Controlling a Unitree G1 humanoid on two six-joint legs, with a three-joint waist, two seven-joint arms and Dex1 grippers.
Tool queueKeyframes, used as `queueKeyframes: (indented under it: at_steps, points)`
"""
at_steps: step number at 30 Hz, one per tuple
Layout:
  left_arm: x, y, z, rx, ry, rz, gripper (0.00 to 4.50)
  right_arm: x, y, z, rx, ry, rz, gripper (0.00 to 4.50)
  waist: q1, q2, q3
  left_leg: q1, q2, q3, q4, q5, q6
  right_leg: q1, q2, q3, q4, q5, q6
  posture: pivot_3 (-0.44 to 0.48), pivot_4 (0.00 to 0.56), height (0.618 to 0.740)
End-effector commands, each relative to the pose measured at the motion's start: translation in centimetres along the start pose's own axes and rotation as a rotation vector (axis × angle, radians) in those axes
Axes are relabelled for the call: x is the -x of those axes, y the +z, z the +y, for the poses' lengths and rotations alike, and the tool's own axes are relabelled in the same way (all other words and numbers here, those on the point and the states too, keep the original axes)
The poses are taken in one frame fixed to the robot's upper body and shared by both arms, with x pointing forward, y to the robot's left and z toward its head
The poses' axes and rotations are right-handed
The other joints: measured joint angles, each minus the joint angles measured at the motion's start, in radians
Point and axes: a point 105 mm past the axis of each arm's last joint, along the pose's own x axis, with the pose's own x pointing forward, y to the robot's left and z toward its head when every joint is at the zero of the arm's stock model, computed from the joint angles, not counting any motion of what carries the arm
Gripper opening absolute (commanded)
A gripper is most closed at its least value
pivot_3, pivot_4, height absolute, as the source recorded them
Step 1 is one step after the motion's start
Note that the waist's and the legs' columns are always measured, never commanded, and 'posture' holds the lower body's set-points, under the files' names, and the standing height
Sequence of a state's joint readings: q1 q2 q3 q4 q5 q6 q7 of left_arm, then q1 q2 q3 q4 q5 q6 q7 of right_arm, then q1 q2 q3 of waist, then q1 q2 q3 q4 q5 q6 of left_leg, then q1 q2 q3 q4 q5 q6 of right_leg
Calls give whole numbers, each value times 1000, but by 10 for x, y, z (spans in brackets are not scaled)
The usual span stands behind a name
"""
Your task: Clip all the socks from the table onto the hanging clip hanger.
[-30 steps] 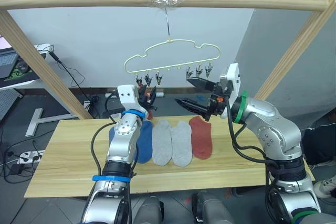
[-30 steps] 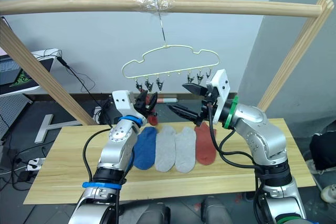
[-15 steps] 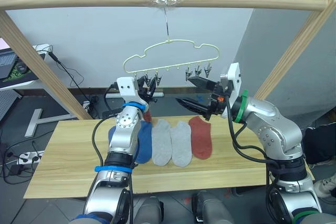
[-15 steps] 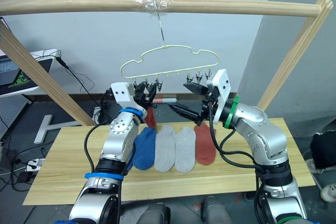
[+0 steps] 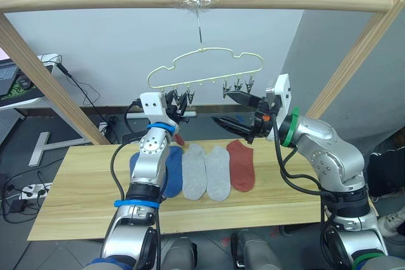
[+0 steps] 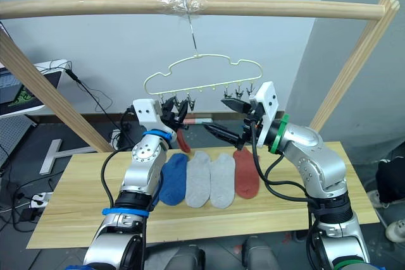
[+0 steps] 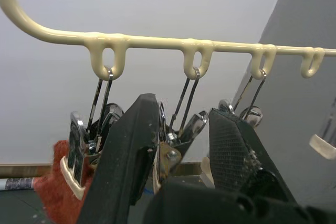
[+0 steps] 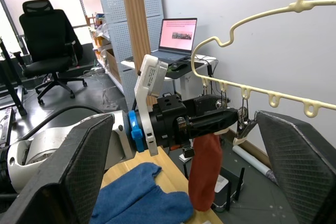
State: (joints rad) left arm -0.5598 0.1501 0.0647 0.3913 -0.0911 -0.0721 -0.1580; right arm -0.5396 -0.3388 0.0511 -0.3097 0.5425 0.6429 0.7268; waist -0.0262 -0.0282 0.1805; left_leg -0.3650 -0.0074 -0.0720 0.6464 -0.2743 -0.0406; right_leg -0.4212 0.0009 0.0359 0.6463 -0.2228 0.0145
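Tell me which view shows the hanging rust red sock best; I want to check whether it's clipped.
The right wrist view: the rust red sock hangs full length below the left gripper at the pale yellow-green wire clip hanger. The left wrist view catches a corner beside a metal clip; the eye views show it small.

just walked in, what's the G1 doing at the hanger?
The left gripper is up at the pale yellow-green wire clip hanger, fingers around one of its metal clips, with a rust red sock hanging there. The right gripper hovers open beside it. Five socks still lie on the light wood table.
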Motion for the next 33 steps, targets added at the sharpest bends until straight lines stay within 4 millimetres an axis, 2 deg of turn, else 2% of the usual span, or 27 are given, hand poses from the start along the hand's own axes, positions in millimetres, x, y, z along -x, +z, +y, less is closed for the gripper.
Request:
queueKeyframes:
  at_steps: [1, 2, 5, 8, 11, 19, 22, 27, 29, 31, 33]
  points:
    - [-3, 16, 1, -14, 4, -63, 1862, 1, 16, 1, 32, 12, -54, 4500, -1, 0, 0, 0, 0, 0, 0, 0, 0, 0, 0, 0, 0, 0, 0, -22, 160, 740]
    - [-3, 16, 1, -12, 2, -64, 1862, 1, 16, 1, 31, 12, -54, 4500, -1, 0, 0, 0, 0, 0, 0, 0, 0, 0, 0, 0, 0, 0, 0, -22, 160, 740]
    - [-3, 17, 1, -7, -5, -70, 1362, 1, 16, 2, 30, 13, -55, 4500, -2, 0, 0, 0, 0, 0, 0, 0, 0, 0, 0, 0, 0, 0, 0, -22, 160, 740]
    - [-2, 17, 1, -1, -4, -73, 526, 1, 16, 2, 28, 13, -54, 4500, -2, 0, 0, 0, 0, 0, 0, 0, 0, 0, 0, 0, 0, 0, 0, -22, 160, 740]
    - [-2, 17, 0, 2, -4, -73, 60, 1, 16, 2, 27, 13, -54, 4500, -2, 0, 0, 0, 0, 0, 0, 0, 0, 0, 0, 0, 0, 0, 0, -21, 161, 740]
    - [-1, 15, 0, 34, -14, -56, 7, -7, 16, 5, 4, 26, -69, 4500, -2, 0, 0, 0, 0, 0, 0, 0, 0, 0, 0, 0, 1, 0, 0, -19, 162, 740]
    - [3, 13, -3, 82, -55, -33, 7, -7, -10, -5, 8, -46, 16, 4500, -3, 0, 0, 0, 0, 0, 0, 0, 0, 0, 0, 0, 1, 0, 0, -12, 162, 740]
    - [9, 14, -3, 112, -119, -6, 7, 7, -77, -42, 5, -274, 228, 4500, -2, 0, 0, 1, 0, 0, 0, 0, 0, 0, 0, 0, 1, 0, 0, -12, 162, 740]
    - [11, 16, -1, 111, -125, -2, 7, 10, -90, -47, 17, -287, 268, 4500, -3, 0, 0, 1, 0, 1, 0, 0, 0, 0, 0, 1, 1, 1, -1, -4, 161, 740]
    - [15, 18, 6, 109, -122, 5, 7, 15, -120, -55, 79, -282, 378, 4500, -5, 0, 0, 1, 0, 1, 0, 0, 0, 0, 0, 1, 1, 1, -1, 4, 158, 740]
    - [19, 16, 11, 98, -117, 17, 7, 21, -146, -61, 61, -293, 460, 4500, -7, 0, 0, 2, 0, 3, 0, 0, 0, 0, 1, 1, 1, 0, 0, 4, 158, 740]
